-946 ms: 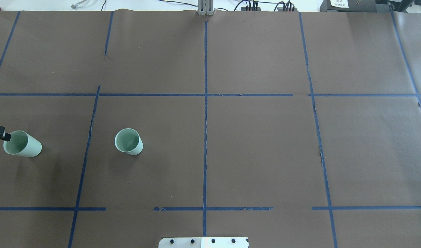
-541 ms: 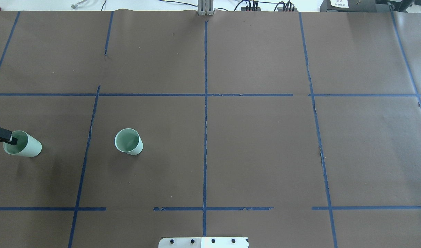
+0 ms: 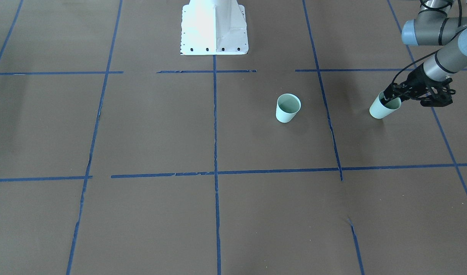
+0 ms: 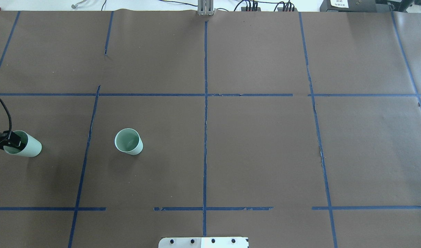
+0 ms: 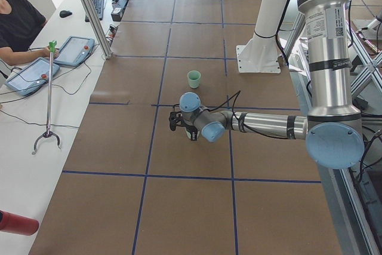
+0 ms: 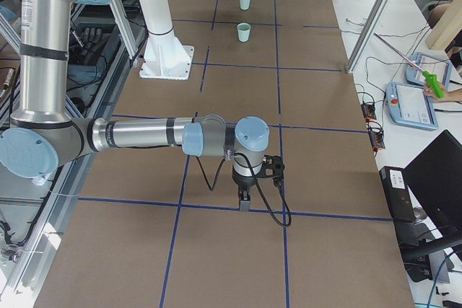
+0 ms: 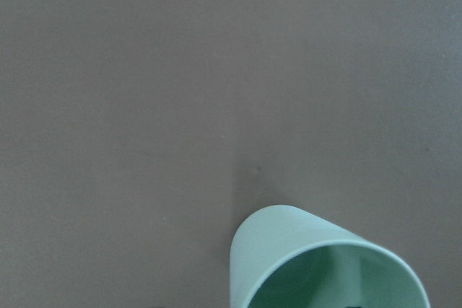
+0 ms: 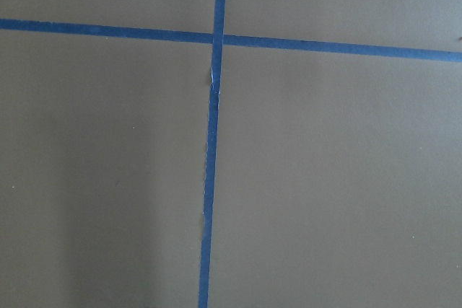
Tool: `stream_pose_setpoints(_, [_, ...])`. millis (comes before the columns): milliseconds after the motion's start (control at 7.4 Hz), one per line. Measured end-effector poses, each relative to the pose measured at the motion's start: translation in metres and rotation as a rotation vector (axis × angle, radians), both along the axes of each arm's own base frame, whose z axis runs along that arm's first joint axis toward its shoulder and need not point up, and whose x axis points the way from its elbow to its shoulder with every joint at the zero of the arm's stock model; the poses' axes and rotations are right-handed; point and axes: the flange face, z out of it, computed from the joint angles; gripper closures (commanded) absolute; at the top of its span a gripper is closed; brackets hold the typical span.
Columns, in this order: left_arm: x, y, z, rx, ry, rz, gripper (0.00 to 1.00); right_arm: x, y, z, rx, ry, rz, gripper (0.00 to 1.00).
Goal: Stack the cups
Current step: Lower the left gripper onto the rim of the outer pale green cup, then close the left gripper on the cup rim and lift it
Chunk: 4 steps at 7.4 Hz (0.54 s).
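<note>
Two pale mint-green cups stand upright on the brown table. One cup (image 4: 129, 142) stands alone, also seen in the front view (image 3: 287, 109). The other cup (image 4: 29, 148) is at the table's left edge and fills the bottom of the left wrist view (image 7: 303, 250). My left gripper (image 4: 13, 141) is at this cup's (image 3: 379, 110) rim, partly open and closing, with one finger reaching into the mouth (image 3: 391, 100). My right gripper (image 6: 244, 203) shows only in the exterior right view, pointing down close over the table far from both cups; I cannot tell if it is open or shut.
The table is covered in brown paper with a grid of blue tape lines (image 4: 205, 120). The white robot base plate (image 3: 214, 34) sits at the table's robot side. Operators' tablets (image 5: 74, 51) and a grabber tool (image 5: 49, 88) lie on the side bench.
My left gripper has moved further in from the left edge, its finger going from the cup's rim into the cup's mouth. Neither cup has moved.
</note>
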Motion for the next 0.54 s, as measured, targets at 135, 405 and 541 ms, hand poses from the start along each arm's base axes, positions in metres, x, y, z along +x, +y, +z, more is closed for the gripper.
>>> stream_pose_setpoints(135, [-0.001,-0.001,-0.002,0.003,0.002,-0.003,1.00,0.000,0.000,0.000,0.000,0.000,0.000,0.00])
stream_pose_setpoints(405, [-0.012,0.005,-0.024,0.026,0.025,-0.017,1.00,0.000,0.000,0.000,0.001,0.000,0.000,0.00])
stream_pose_setpoints(541, [-0.023,0.013,-0.041,0.033,0.046,-0.021,1.00,0.000,0.000,0.000,0.001,0.000,0.000,0.00])
